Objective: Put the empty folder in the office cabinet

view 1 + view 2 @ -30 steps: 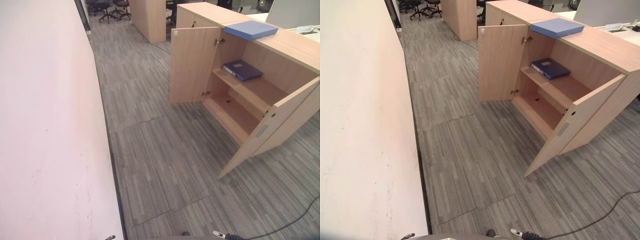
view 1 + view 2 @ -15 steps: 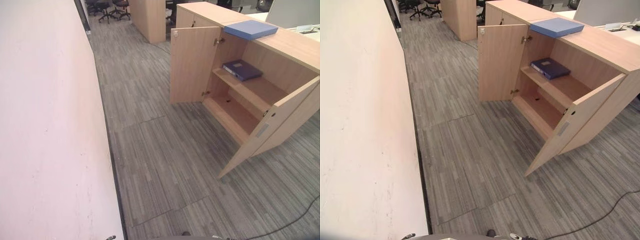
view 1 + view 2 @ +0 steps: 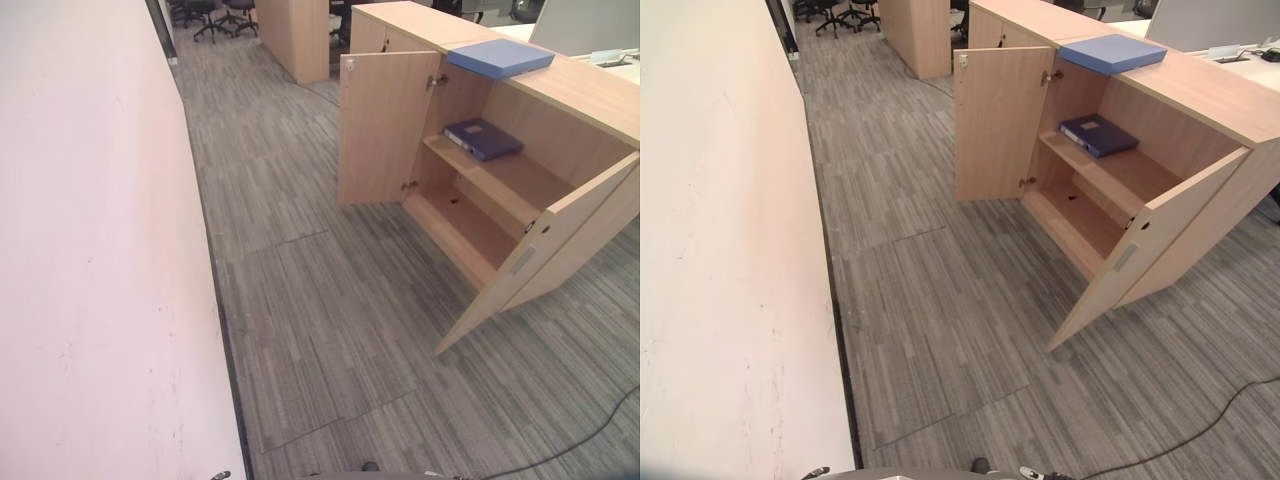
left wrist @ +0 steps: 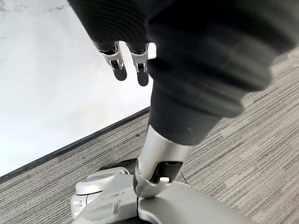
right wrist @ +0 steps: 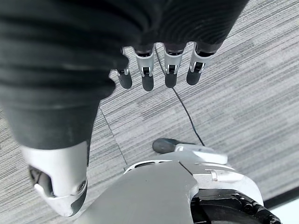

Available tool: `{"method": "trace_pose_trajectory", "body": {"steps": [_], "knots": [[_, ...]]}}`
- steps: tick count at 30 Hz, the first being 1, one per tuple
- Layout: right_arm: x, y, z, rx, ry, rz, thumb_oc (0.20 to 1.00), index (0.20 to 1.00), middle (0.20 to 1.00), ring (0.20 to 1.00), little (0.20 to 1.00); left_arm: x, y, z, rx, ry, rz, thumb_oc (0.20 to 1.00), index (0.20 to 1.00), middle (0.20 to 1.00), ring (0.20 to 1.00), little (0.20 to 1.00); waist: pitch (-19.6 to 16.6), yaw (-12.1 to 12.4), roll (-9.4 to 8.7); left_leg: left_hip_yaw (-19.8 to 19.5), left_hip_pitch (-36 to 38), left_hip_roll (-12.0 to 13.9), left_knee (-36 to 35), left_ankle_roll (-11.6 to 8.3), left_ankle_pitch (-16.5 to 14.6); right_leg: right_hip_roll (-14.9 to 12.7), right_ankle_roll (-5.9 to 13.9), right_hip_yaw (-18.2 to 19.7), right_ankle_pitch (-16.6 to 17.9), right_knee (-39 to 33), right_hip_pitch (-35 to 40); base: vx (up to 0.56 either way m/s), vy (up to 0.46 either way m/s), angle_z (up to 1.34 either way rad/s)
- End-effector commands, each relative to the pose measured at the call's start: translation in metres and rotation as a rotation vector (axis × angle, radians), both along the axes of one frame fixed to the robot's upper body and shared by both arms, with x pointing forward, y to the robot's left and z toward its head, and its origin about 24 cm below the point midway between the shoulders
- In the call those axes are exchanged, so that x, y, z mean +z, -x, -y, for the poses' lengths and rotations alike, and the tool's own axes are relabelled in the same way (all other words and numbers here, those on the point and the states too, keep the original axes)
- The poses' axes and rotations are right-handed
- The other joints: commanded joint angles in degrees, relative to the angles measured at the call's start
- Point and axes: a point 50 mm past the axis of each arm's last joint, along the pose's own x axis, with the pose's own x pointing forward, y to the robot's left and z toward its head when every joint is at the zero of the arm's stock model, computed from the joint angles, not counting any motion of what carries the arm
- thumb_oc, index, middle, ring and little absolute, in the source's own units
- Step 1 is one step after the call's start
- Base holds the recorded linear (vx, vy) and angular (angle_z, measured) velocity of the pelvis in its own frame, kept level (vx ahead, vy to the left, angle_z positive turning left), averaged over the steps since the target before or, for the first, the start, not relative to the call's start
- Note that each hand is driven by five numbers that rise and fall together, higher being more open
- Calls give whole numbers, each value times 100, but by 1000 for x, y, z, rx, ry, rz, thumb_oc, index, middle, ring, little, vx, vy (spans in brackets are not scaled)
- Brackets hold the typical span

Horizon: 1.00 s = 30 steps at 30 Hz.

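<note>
The wooden office cabinet (image 3: pixel 585 95) stands at the right with both doors swung open. A dark blue folder (image 3: pixel 483 138) lies flat on its upper shelf (image 3: pixel 525 185). A light blue folder (image 3: pixel 500 57) lies flat on the cabinet's top. My left hand (image 4: pixel 140 70) hangs down beside the white wall, fingers straight, holding nothing. My right hand (image 5: pixel 147 74) hangs over the grey carpet, fingers straight and empty. Both hands are far from the cabinet.
A white wall (image 3: pixel 90 250) runs along the whole left side. The cabinet's near door (image 3: pixel 545 250) juts out over the carpet, and the far door (image 3: pixel 385 125) stands open toward the aisle. Another wooden unit (image 3: pixel 295 35) and office chairs (image 3: pixel 215 15) stand far back.
The whole picture has shifted slightly, so the camera has moved a little. The folders and the cabinet doors stay where they were.
</note>
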Motion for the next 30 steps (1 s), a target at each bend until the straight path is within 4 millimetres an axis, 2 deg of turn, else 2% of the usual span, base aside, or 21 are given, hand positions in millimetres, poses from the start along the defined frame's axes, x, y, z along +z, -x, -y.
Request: {"method": "trace_pose_trajectory", "body": {"steps": [1, 10, 13, 14, 16, 17, 19, 21, 22, 24, 26, 27, 28, 29, 30], "knots": [[1, -11, -2, 51, 9, 11, 1000, 1000, 1000, 1000, 1000, -1, -6, 6, -7, 12, -3, 1000, 1000, 1000, 1000, 1000, -73, -77, -147, -449, -211, 63, -249, -265, -130, -410, 556, 29, -74, 39, 170, 0, 0, 0], [3, -14, 4, 53, 7, 17, 1000, 1000, 1000, 1000, 1000, -1, -5, 1, -2, 2, -10, 1000, 1000, 1000, 1000, 1000, 21, -98, -80, -407, -268, 80, -249, -255, -119, -396, 547, 50, -47, 39, 107, 4, -45, -4], [5, -21, 7, 56, 6, 37, 1000, 1000, 1000, 1000, 1000, 1, -9, -5, -13, -16, -3, 1000, 1000, 1000, 1000, 1000, 128, -129, -35, -342, -303, 140, -249, -258, -49, -391, 499, 63, -107, 153, 46, 5, -77, -6], [5, -23, 8, 53, 6, 42, 1000, 1000, 1000, 1000, 1000, 2, -11, -6, -12, -16, 2, 1000, 1000, 1000, 1000, 1000, 197, -125, -43, -276, -409, 157, -52, -277, -27, -410, 472, 81, -156, 235, 7, -79, -74, -4], [8, -29, 15, 30, 19, 62, 1000, 1000, 1000, 1000, 1000, 4, -23, -9, -6, -16, 36, 1000, 1000, 1000, 1000, 1000, 478, -114, -158, -22, -1256, 140, 1344, -526, -196, -566, 350, -19, -266, 408, -50, -157, -96, 2], [10, -34, 18, 13, 29, 73, 1000, 1000, 1000, 1000, 1000, 5, -28, -10, 20, -10, 55, 1000, 1000, 1000, 1000, 1000, 563, -87, -169, 6, -1755, 218, 2064, -629, -22, -580, 292, -85, -298, 449, -101, -107, -105, 19], [12, -34, 25, -34, 46, 73, 1000, 1000, 1000, 1000, 1000, 7, -30, -13, 112, -6, 86, 1000, 1000, 1000, 1000, 1000, 627, -25, -178, 53, -2232, 329, 2764, -667, 284, -569, 207, -132, -361, 399, -73, 44, -54, 17], [12, -30, 28, -76, 47, 69, 1000, 1000, 1000, 1000, 1000, 7, -27, -16, 207, -7, 101, 1000, 1000, 1000, 1000, 1000, 560, 20, -216, 180, -2404, 504, 2410, -614, 273, -611, 246, -177, -436, 312, 61, 233, 33, -1], [11, -26, 28, -84, 46, 60, 1000, 1000, 1000, 1000, 1000, 6, -24, -16, 237, -3, 102, 1000, 1000, 1000, 1000, 1000, 531, 58, -219, 187, -2381, 598, 1913, -610, 379, -624, 293, -178, -469, 246, 159, 291, 90, 1], [10, -17, 30, -84, 54, 37, 1000, 1000, 1000, 1000, 1000, 5, -21, -14, 253, 1, 100, 1000, 1000, 1000, 1000, 1000, 441, 115, -114, 82, -2295, 753, 878, -633, 703, -584, 380, -153, -544, 146, 308, 343, 157, 3], [10, -10, 33, -75, 68, 11, 1000, 1000, 1000, 1000, 1000, 4, -19, -10, 254, 8, 92, 1000, 1000, 1000, 1000, 1000, 411, 180, -33, -85, -2270, 801, 80, -677, 918, -603, 439, -68, -679, 115, 474, 289, 173, 8], [10, -10, 33, -75, 68, 11, 1000, 1000, 1000, 1000, 1000, 4, -19, -9, 254, 8, 92, 1000, 1000, 1000, 1000, 1000, 419, 181, -40, -79, -2241, 793, 49, -677, 932, -611, 440, -68, -686, 117, 487, 358, 244, 5], [9, 0, 34, -85, 72, -16, 1000, 1000, 1000, 1000, 1000, 2, -15, -5, 238, 18, 66, 1000, 1000, 1000, 1000, 1000, 269, 152, 84, -47, -2126, 843, -249, -736, 1010, -621, 523, -74, -781, 90, 654, 366, 270, -11], [9, 0, 33, -102, 65, -14, 1000, 1000, 1000, 1000, 1000, 2, -15, -3, 234, 20, 68, 1000, 1000, 1000, 1000, 1000, 199, 157, 108, -28, -2093, 801, -249, -734, 1152, -674, 564, -58, -766, 103, 671, 460, 384, -22], [8, 2, 31, -106, 57, -15, 1000, 1000, 1000, 1000, 1000, 2, -14, -3, 237, 23, 67, 1000, 1000, 1000, 1000, 1000, 136, 166, 104, -43, -2041, 718, -249, -683, 1132, -781, 609, -35, -772, 153, 640, 301, 326, -18]]}}
